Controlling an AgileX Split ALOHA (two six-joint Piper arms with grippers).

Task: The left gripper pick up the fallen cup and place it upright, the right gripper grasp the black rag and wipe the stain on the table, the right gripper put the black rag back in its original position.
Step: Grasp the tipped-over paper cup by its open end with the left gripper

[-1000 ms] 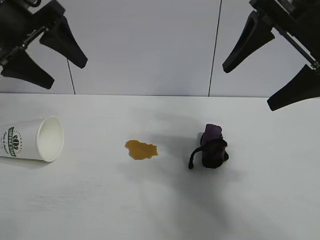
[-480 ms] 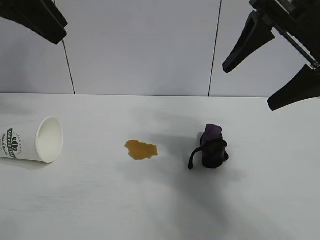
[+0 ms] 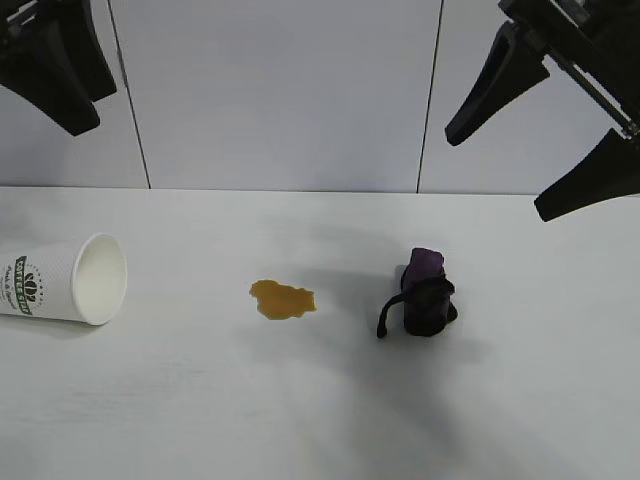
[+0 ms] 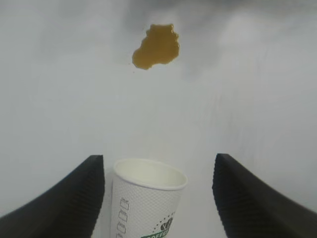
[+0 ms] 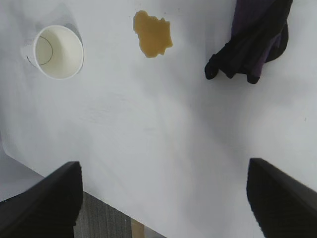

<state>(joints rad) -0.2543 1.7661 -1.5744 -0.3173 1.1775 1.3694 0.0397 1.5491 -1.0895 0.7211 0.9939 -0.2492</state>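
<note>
Your left gripper point(image 4: 158, 198) is up high at the exterior view's left, clear of the table point(image 3: 200, 420), fingers spread wide with nothing between them. From its wrist camera you can see the paper cup point(image 4: 146, 198) framed in the gap between the two fingers point(image 4: 64, 198), not touched by either. The cup point(image 3: 65, 278) lies on its side near the table's left edge, open mouth turned toward the middle, green logo on its wall.

The amber stain point(image 3: 283, 299) sits flat on the white top, roughly between the cup and the rag, well apart from both. The black rag point(image 3: 423, 295) is bunched in a heap to the right of the stain, with a purple patch showing on top and a dark strip trailing off toward the stain.

Your right gripper point(image 3: 545, 125) hangs high at the right, above and beyond the rag, jaws wide apart and holding nothing. Its wrist camera looks down on the cup's round mouth point(image 5: 58, 52), the stain point(image 5: 153, 33) and the rag point(image 5: 252, 42).
</note>
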